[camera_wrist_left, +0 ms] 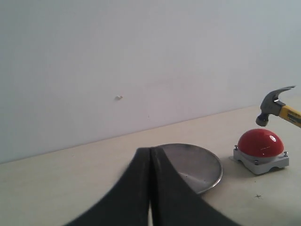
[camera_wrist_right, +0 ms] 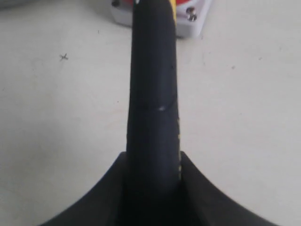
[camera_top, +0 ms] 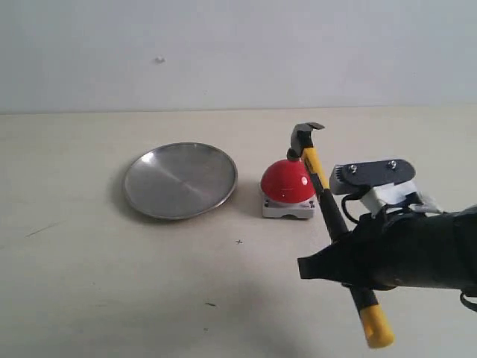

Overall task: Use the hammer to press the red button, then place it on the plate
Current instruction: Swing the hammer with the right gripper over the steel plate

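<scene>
My right gripper (camera_top: 344,257) is shut on the black handle of the hammer (camera_top: 328,201), which it holds off the table. The dark head (camera_top: 304,138) hangs just above the far right side of the red button (camera_top: 287,181), a small gap apart in the left wrist view, where the hammer (camera_wrist_left: 275,106) sits over the red button (camera_wrist_left: 260,142). The handle (camera_wrist_right: 153,94) runs between my right gripper (camera_wrist_right: 153,157) fingers toward the button's grey base (camera_wrist_right: 193,21). The silver plate (camera_top: 180,180) lies left of the button. My left gripper (camera_wrist_left: 150,155) is shut and holds nothing, in front of the plate (camera_wrist_left: 207,165).
The beige table (camera_top: 112,283) carries a few small dark marks, one pen cross (camera_top: 239,242) in front of the button. A pale wall (camera_top: 223,52) rises behind the table's far edge.
</scene>
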### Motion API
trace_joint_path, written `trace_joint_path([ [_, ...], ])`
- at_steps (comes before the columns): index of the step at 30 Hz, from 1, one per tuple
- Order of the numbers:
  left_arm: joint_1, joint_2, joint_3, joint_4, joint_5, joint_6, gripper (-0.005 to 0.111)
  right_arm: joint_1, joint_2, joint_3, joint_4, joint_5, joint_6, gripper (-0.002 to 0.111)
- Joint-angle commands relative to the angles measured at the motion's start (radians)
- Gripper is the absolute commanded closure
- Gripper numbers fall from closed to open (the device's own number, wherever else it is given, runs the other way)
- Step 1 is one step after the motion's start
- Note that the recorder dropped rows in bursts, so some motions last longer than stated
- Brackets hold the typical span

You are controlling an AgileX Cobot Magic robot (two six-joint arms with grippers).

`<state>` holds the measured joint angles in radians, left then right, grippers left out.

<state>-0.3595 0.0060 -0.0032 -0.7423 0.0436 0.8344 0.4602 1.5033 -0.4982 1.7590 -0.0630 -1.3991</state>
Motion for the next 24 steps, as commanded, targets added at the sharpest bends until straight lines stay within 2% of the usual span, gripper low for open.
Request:
trace_joint_path([
  [1, 0.001, -0.006, 0.003, -0.001, 0.001, -0.001, 0.107, -0.001, -0.037, -0.036, -0.015, 0.045, 0.015, 0.108],
  [7, 0.001, -0.006, 0.003, -0.001, 0.004, -0.001, 0.107, -0.001, -0.214, -0.081, -0.015, 0.152, 0.046, 0.108],
  [12, 0.001, -0.006, 0.003, -0.001, 0.007, -0.001, 0.107, -0.001, -0.244, -0.152, -0.015, 0.427, 0.112, 0.108],
  [15, 0.001, -0.006, 0.003, -0.001, 0.007, -0.001, 0.107, -0.001, -0.216, -0.204, -0.015, 0.502, 0.150, 0.108],
  [19, 0.001, -0.006, 0.003, -0.001, 0.009, -0.001, 0.107, 0.015, -0.147, -0.265, -0.015, 0.447, 0.174, 0.108],
  [24, 0.001, -0.006, 0.003, -0.001, 0.009, -0.001, 0.107, 0.088, 0.040, -0.391, -0.015, 0.229, 0.242, 0.108],
])
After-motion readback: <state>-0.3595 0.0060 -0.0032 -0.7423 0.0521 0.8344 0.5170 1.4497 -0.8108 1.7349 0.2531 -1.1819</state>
